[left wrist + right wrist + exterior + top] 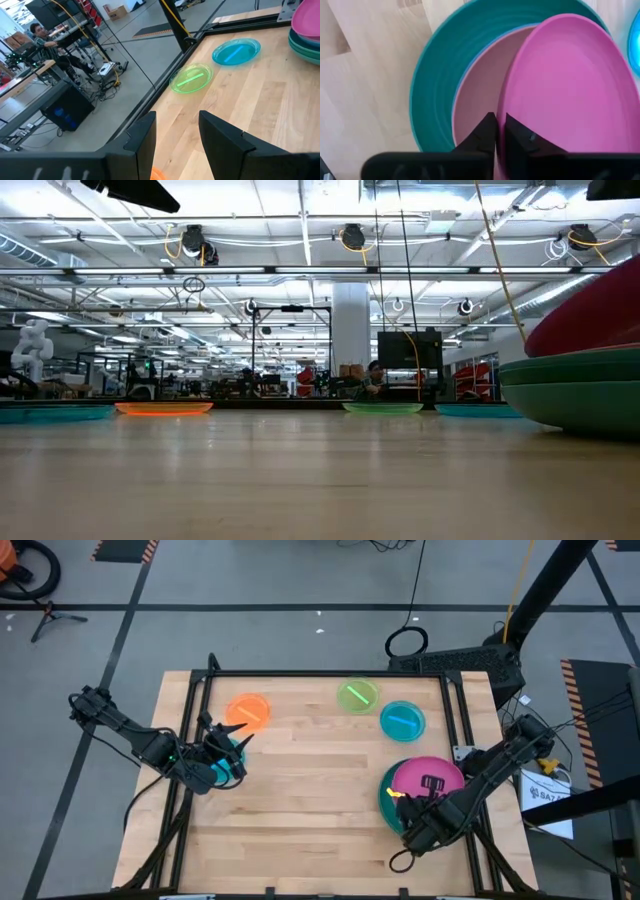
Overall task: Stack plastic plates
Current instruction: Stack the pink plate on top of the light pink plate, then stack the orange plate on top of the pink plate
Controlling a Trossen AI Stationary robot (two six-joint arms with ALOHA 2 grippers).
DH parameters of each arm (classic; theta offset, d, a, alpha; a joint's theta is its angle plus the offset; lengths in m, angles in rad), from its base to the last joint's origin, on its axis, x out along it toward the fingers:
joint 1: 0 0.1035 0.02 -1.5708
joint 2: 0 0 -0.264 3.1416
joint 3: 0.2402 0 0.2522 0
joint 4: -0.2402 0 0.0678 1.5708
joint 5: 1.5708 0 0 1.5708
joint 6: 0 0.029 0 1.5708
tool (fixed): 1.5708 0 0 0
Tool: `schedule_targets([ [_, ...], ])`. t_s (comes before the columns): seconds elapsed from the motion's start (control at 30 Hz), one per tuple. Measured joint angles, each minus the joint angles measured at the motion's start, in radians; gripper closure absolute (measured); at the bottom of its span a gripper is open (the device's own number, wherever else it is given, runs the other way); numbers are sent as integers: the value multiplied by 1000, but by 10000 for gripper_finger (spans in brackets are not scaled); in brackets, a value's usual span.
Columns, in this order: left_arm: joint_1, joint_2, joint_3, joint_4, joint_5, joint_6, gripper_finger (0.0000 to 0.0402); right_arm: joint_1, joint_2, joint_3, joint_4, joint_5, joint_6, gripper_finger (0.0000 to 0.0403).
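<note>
A magenta plate (560, 85) hangs tilted over a stack (392, 802) at the table's right: a pink plate (480, 95) inside a teal plate (437, 75). My right gripper (408, 798) is shut on the magenta plate. An orange plate (249, 710), a lime plate (357, 695) and a blue plate (402, 720) lie flat on the far half. My left gripper (232, 743) hovers open at the left, near the orange plate, with nothing between its fingers (142, 140). A teal plate (55, 412) lies below it. My right gripper pinches the magenta plate's rim (510, 102) between its two fingers, at the side toward the table's near-left. The fingers (485, 127) come from above, pointing down. The plate sits tilted above the stack; whether its far side rests on the stack I cannot tell.
A black frame rail (330, 674) runs along the table's far edge and down both sides. Bare wood (310, 780) lies between the two arms. A person (37, 32) sits at a desk beyond the table.
</note>
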Motion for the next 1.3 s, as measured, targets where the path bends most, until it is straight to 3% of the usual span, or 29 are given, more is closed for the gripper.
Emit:
schedule_targets([
  [0.37,0,0,0,0,0,-3,247,-1,0,0,-2,-2,39,301],
  [0.67,19,0,0,90,-1,21,247,-7,0,0,73,116,-59,280],
  [0.93,41,1,0,136,8,-27,247,-6,0,0,212,463,-214,284],
  [1.17,41,27,0,128,11,-162,247,-6,0,0,371,615,-459,285],
  [1.3,41,84,0,127,27,-245,247,-11,0,0,426,760,-586,285],
])
